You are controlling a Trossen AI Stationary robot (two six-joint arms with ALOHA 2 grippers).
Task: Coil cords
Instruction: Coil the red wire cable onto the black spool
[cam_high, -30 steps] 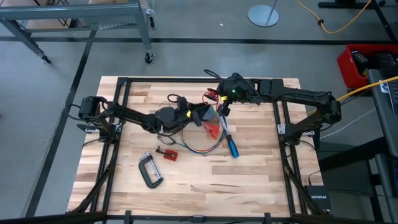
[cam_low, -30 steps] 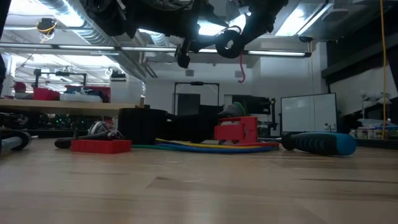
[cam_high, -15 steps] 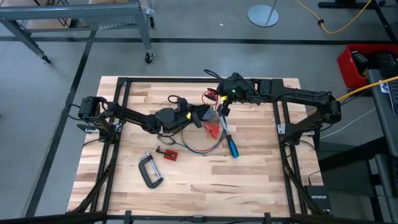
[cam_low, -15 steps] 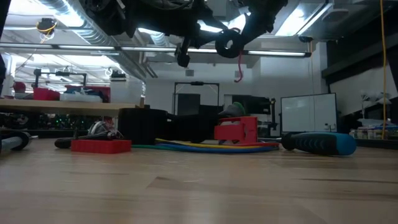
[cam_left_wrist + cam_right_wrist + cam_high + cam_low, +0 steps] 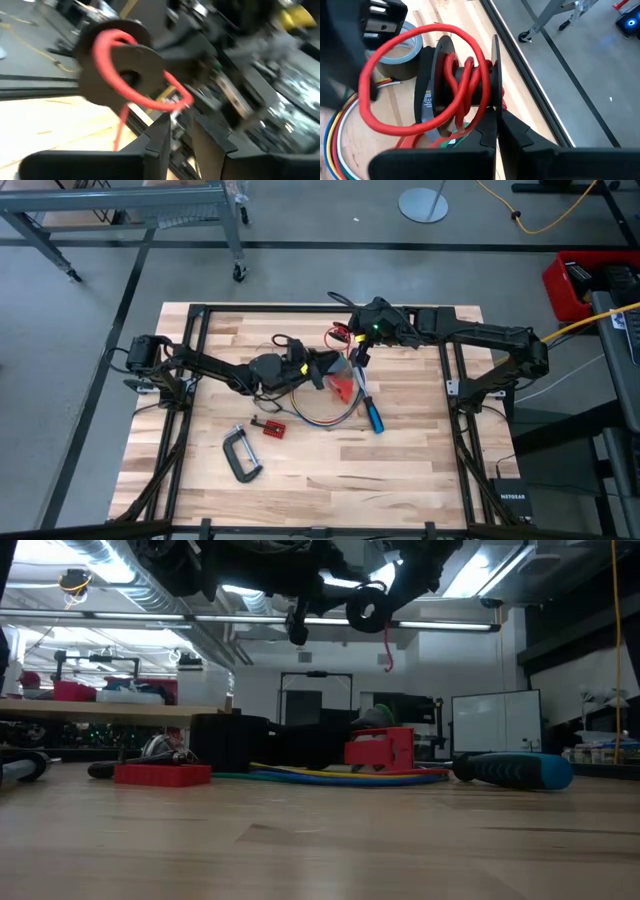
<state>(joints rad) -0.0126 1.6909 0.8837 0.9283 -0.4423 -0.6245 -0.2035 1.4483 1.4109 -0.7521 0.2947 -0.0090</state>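
The wooden desk (image 5: 400, 450) fills the middle of the high view, with both dark arms reaching in over its far half. The right arm comes from the right edge, and its gripper (image 5: 357, 352) hangs above the desk with its jaws closed on the rim of a black spool (image 5: 462, 87); a red cord (image 5: 415, 85) is wound round the spool's core and stands off it in one loose loop. The left arm stretches across from the left edge, its gripper (image 5: 322, 366) close beside the spool, jaws narrowed near the red cord, though whether they pinch it I cannot tell. Below them a longer cord of coloured strands (image 5: 325, 408) lies in a loop flat on the desk, around a red block (image 5: 342, 385). A blue-handled screwdriver (image 5: 372, 415) lies just right of that loop. A black clamp (image 5: 240, 455) sits nearer the front left, a small red piece (image 5: 268, 426) beside it. A grey tape roll (image 5: 402, 52) lies on the desk to the front left of the spool.
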